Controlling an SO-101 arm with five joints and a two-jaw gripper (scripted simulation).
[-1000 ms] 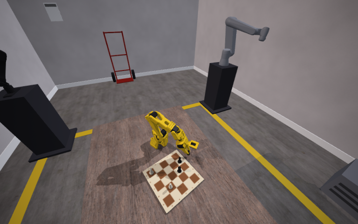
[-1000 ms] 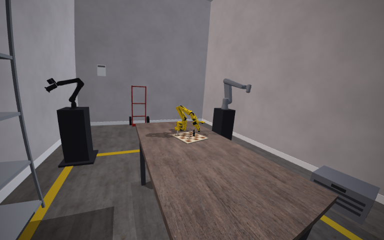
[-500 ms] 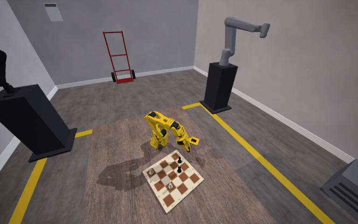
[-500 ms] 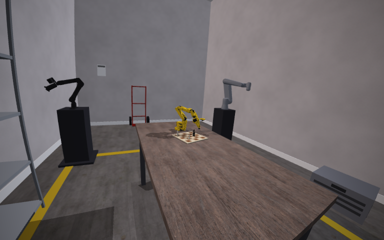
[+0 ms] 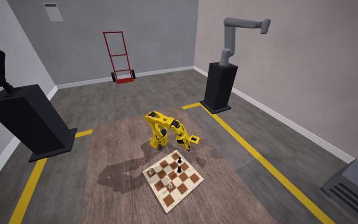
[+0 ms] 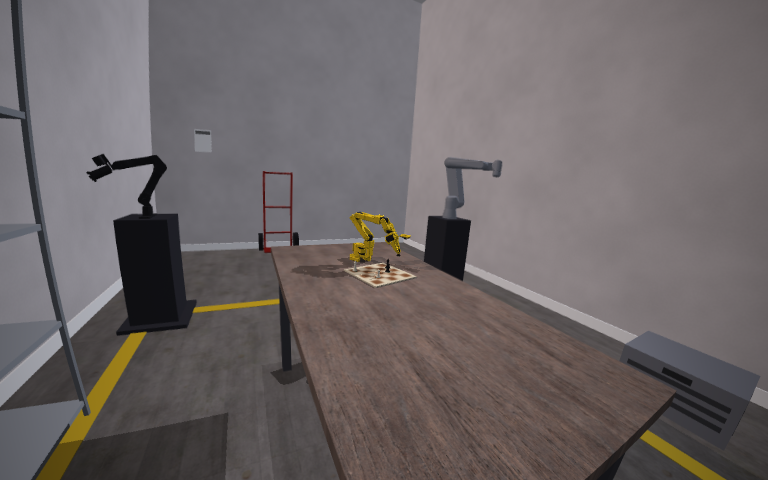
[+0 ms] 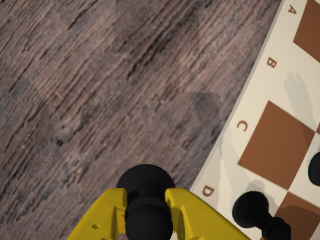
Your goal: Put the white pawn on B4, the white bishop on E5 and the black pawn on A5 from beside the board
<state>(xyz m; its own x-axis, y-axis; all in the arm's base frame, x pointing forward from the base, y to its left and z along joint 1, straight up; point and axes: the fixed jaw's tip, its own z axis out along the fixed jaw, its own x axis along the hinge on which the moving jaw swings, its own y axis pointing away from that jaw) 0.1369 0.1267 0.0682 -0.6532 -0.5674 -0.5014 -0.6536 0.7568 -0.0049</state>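
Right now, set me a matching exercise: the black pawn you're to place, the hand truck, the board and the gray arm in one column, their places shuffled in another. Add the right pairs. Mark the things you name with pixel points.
Things:
1. black pawn (image 5: 189,147) (image 6: 398,254) (image 7: 148,220)
2. hand truck (image 5: 118,55) (image 6: 277,207)
3. board (image 5: 166,210) (image 6: 376,285) (image 7: 255,95)
4. gray arm (image 5: 240,23) (image 6: 454,182)

Places:
A. on a black pedestal (image 5: 219,87) (image 6: 446,243)
B. flat on the table (image 5: 113,206) (image 6: 453,367) (image 7: 75,100)
C. in the gripper (image 5: 188,146) (image 6: 397,250) (image 7: 146,196)
D. on the floor by the back wall (image 5: 158,34) (image 6: 339,84)

Pairs: 1-C, 2-D, 3-B, 4-A

Top looks steeply down, exterior lower, farther (both catch the board (image 5: 182,188) (image 6: 376,283)); wrist peers close-up
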